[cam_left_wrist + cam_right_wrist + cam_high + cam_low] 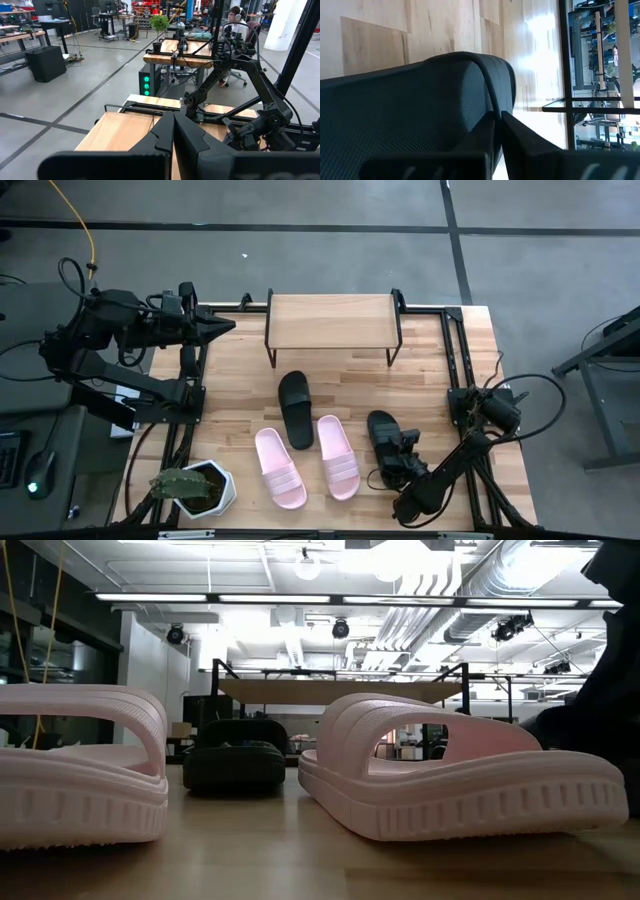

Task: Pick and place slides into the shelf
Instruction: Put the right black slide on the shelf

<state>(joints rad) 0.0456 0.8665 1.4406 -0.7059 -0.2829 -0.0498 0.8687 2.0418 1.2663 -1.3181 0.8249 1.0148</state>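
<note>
While the right gripper (402, 448) is clamped on a black slide (384, 434), two pink slides (279, 468) and another black one (295, 409) lie beside it. A potted plant (192, 488) sits at the wooden table's (230, 395) corner. The left gripper (222, 327), closed and empty, waits near the shelf (330, 321).

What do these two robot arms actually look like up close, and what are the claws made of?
Both arms are dark, nearly black, built from slim jointed segments with black cables looping along them. The left arm sits on a black metal frame at the table's edge; the right arm looks the same. Each claw ends in two flat, tapered black fingers, matte and plastic-looking, with no visible markings.
</note>
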